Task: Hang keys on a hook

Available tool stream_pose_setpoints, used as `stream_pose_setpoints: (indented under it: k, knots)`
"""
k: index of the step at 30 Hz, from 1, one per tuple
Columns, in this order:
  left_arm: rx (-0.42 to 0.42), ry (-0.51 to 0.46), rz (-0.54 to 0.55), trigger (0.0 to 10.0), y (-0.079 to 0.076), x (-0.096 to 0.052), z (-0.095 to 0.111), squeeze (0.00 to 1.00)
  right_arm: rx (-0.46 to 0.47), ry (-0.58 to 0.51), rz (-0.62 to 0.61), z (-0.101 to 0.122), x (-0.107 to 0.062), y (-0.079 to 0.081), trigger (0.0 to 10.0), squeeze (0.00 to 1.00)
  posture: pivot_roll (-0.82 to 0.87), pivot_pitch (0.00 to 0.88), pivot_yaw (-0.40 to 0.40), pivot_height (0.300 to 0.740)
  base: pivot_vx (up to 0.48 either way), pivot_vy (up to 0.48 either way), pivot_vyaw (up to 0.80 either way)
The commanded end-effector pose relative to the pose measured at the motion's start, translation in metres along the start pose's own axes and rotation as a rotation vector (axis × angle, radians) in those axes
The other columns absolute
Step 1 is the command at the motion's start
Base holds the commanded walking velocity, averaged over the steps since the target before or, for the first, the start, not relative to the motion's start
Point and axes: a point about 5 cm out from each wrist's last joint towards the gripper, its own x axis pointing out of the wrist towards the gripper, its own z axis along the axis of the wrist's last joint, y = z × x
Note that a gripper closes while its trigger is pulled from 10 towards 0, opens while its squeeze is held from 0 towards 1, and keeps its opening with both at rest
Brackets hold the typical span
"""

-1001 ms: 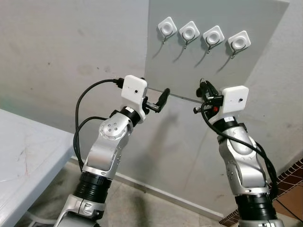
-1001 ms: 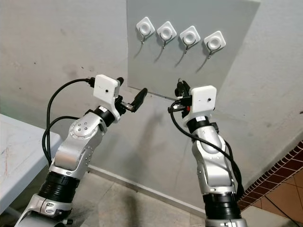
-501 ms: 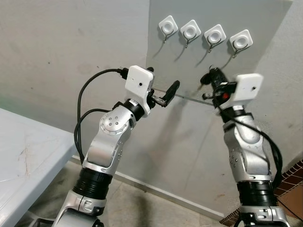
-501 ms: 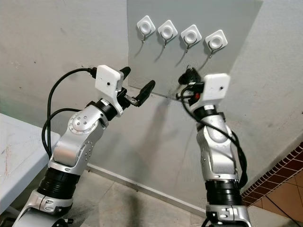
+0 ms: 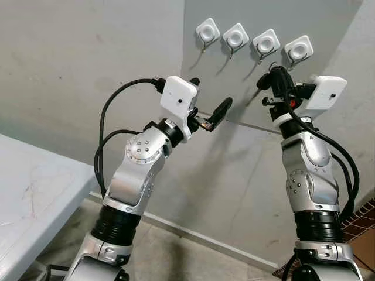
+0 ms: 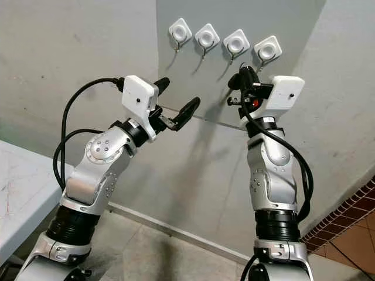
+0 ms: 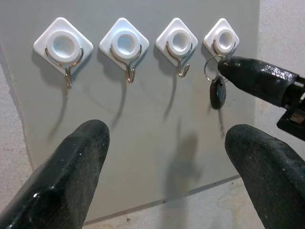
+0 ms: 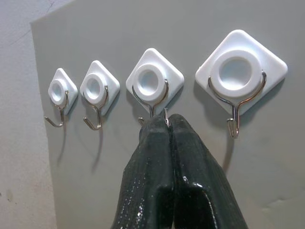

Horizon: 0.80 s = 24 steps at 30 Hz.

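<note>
Not done yet: right gripper (image 7: 228, 71), fingers pinched on key ring (image 7: 212, 68), is just below rightmost hook (image 7: 221, 42); left gripper (image 5: 212, 114) wide open w/ nothing.

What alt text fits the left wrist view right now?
The right gripper holds a key ring with a dark key up by the far-right hook of four white hooks on a grey board. The left gripper's open fingers frame the foreground.

A white table (image 5: 23, 193) stands at the left by the grey wall (image 5: 76, 64). Low on the right (past the wall's edge) lie reddish-brown tiles (image 6: 351, 234).
</note>
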Motion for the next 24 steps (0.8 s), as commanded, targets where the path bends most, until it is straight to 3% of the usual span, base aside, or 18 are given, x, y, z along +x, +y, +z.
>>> stream_pose_setpoints:
  k: [1,10,24]
  knots:
    - [0.019,-0.026,-0.04,10.0,-0.006,0.004,0.01,0.0,0.02,-0.024,-0.013,0.007,0.005,-0.005,10.0,0.0,0.16,0.003,-0.048,0.74,0.0,0.0,0.0]
    - [0.019,-0.027,-0.05,10.0,-0.008,0.004,0.011,0.0,0.082,-0.041,-0.048,0.011,0.01,-0.01,10.0,0.0,0.17,0.008,-0.049,0.74,0.0,0.0,0.0]
    - [0.01,-0.026,-0.044,10.0,-0.005,0.005,0.012,0.0,0.223,-0.076,-0.074,0.012,0.0,-0.017,10.0,0.0,0.16,0.012,-0.045,0.74,0.0,0.0,0.0]
